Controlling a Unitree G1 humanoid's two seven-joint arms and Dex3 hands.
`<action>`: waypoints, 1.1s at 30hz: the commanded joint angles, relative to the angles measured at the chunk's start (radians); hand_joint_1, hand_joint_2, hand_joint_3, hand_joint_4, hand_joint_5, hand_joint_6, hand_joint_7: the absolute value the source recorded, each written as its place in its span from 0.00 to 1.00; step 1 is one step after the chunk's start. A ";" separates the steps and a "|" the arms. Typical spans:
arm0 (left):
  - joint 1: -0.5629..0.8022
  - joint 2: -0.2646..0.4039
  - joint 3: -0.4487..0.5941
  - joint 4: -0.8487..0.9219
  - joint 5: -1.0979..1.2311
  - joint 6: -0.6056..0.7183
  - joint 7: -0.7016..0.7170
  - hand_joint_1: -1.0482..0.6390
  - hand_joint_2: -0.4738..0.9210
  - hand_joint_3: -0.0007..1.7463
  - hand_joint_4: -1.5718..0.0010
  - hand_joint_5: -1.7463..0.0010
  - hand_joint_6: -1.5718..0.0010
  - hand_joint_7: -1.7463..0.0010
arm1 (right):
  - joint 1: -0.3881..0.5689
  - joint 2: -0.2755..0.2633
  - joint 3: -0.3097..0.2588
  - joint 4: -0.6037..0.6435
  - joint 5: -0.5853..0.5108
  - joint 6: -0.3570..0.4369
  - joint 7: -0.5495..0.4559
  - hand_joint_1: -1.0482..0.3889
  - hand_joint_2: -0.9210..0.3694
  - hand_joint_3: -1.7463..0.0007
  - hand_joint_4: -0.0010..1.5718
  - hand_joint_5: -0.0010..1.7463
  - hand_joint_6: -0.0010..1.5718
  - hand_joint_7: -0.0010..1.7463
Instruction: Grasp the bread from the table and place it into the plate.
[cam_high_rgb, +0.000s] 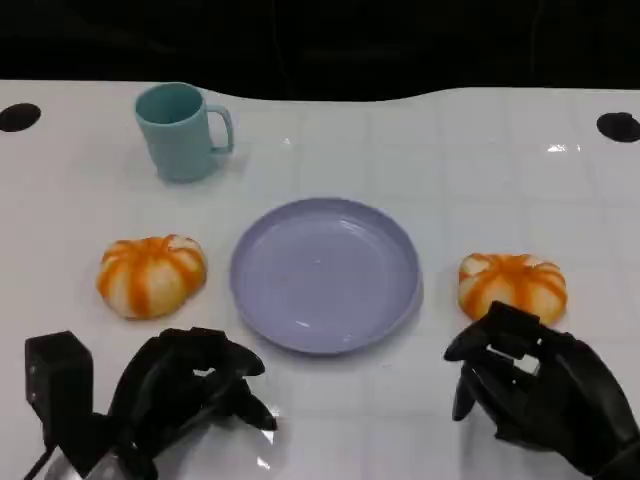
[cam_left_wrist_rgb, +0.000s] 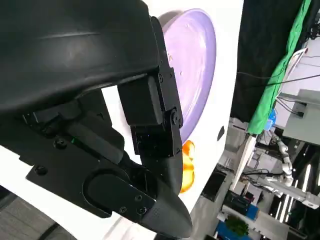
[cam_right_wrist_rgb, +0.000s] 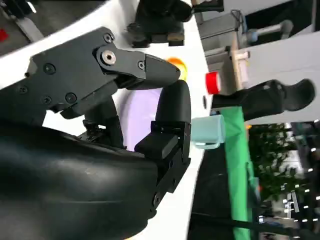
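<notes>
Head view first: the plate sits bare at the middle of the white worktop; one bread lies at its nine o'clock and a second bread at its three o'clock, both apart from the rim, so by my judgement nothing is placed yet and the whole grasp and carry remain; the left hand hangs at seven o'clock with fingers loosely curled on nothing, the right hand at five o'clock, fingers parted and empty, just short of the second bread; a teal mug stands at eleven o'clock.

Left wrist view: black fingers over the plate's edge; an orange bread beyond; green cloth and equipment fill the room.

Right wrist view: fingers parted, nothing between them; the mug and green cloth behind.
</notes>
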 joint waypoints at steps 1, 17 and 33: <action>0.009 0.017 0.001 0.012 0.011 -0.005 0.005 0.00 0.90 0.00 0.03 0.69 0.00 0.88 | -0.034 -0.034 -0.027 -0.008 0.010 -0.063 0.028 0.40 0.01 0.87 0.30 0.90 0.32 0.58; 0.011 0.015 0.002 0.021 0.010 -0.017 -0.005 0.00 0.91 0.00 0.03 0.69 0.00 0.89 | -0.099 -0.203 -0.049 -0.048 -0.329 -0.268 -0.126 0.33 0.00 0.95 0.27 0.45 0.32 0.14; 0.012 0.012 -0.004 0.018 0.020 -0.017 0.011 0.00 0.90 0.00 0.03 0.68 0.00 0.87 | -0.083 -0.368 -0.038 -0.261 -0.817 -0.148 -0.356 0.18 0.00 0.99 0.18 0.10 0.15 0.00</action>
